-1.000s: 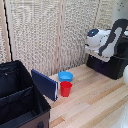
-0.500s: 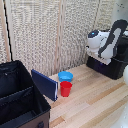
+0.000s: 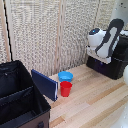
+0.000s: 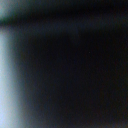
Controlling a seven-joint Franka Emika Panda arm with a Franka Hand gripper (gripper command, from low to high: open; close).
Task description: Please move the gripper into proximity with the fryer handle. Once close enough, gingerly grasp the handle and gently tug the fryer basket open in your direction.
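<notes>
A pale wooden tabletop [image 3: 95, 100] is stretching out in front of a woven reed screen [image 3: 45, 35], and the black fryer [image 3: 112, 65] is sitting at its far corner on the exterior view's right, close against the screen. Between the fryer and the large black fabric case [image 3: 20, 100] at the exterior view's left a broad strip of wood is lying open. Well apart from the fryer, a red cup [image 3: 65, 89] is standing just in front of a blue bowl [image 3: 65, 76], with a dark blue panel [image 3: 45, 84] leaning beside them against the case.

The bulky white arm [image 3: 102, 40] is bending down over the fryer's top, its white hand hiding the fryer's upper front. The gripper and the fryer handle are both hidden there, so whether the fingers are spread or closed cannot be told.

The wrist view is showing only a dark blur with a pale band along one side, too close to resolve.
</notes>
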